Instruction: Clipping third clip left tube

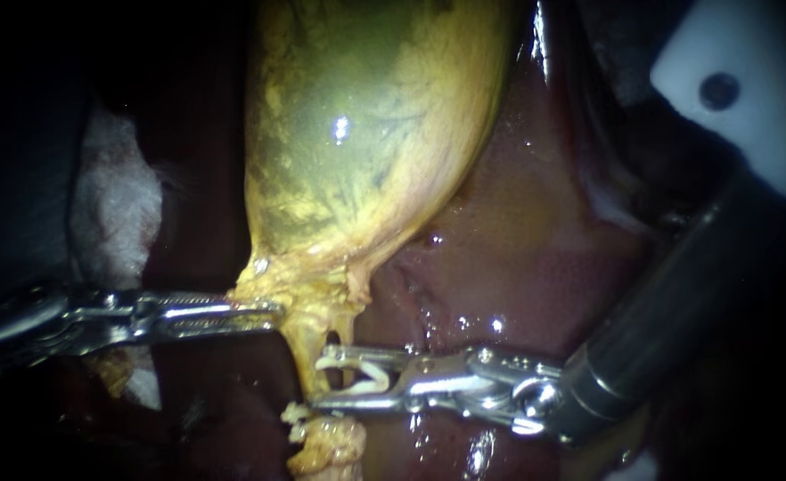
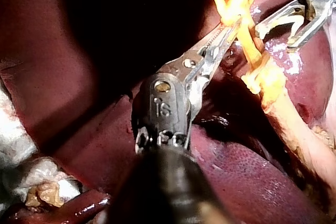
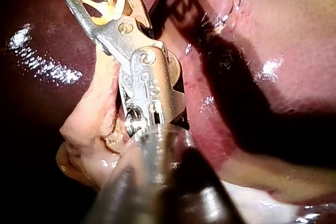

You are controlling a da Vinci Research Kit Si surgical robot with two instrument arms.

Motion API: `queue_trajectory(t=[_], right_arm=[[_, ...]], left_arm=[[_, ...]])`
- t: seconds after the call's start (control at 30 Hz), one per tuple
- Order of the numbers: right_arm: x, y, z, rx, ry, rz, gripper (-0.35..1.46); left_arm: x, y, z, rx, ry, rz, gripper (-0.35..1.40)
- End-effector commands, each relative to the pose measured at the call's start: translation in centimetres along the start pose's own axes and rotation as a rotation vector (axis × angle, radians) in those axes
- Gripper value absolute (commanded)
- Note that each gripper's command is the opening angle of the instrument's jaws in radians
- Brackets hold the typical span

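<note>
Yellow tube (image 1: 307,352) under the gallbladder (image 1: 366,134) lies just beyond the tips of the right instrument (image 1: 322,383)'s spread claw, which holds a white clip (image 1: 373,374). The left instrument (image 1: 273,313)'s claw clenches the gallbladder's neck.

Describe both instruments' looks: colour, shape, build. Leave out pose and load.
Left instrument: bright steel, with two long narrow jaws that are finely toothed inside. They are pinned to a stubby steel wrist bearing a stamped mark, on a dark round shaft. Right instrument: also bright steel, with slimmer forked jaws, hooked at the tips, and a riveted wrist. Its thick shaft is grey at the end and dark beyond.
</note>
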Motion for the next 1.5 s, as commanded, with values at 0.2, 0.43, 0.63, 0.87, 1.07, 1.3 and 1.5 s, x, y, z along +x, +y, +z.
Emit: queue_trajectory(t=[0.2,0.43,0.63,0.87,1.07,1.3,1.5], right_arm=[[-0.07,0.16,0.06,-0.009,-0.001,0.005,0.51],[-0.13,0.30,0.08,-0.023,-0.018,0.015,0.52],[-0.18,0.38,0.10,-0.030,-0.032,0.018,0.53],[-0.20,0.41,0.09,-0.033,-0.034,0.017,0.53],[-0.20,0.46,0.07,-0.035,-0.036,0.018,0.53],[-0.24,0.55,0.05,-0.041,-0.038,0.020,0.54],[-0.26,0.56,0.07,-0.043,-0.040,0.025,0.54]], left_arm=[[0.01,0.02,-0.01,0.000,0.000,-0.001,-0.35],[0.02,0.03,-0.01,0.000,0.000,-0.001,-0.35],[0.03,0.05,-0.01,0.000,0.000,-0.002,-0.35],[0.03,0.05,-0.01,0.001,0.000,-0.002,-0.35],[0.03,0.06,0.00,0.001,0.001,-0.002,-0.35],[0.03,0.06,0.00,0.004,0.002,-0.002,-0.35],[0.03,0.06,0.00,0.004,0.002,-0.002,-0.35]])
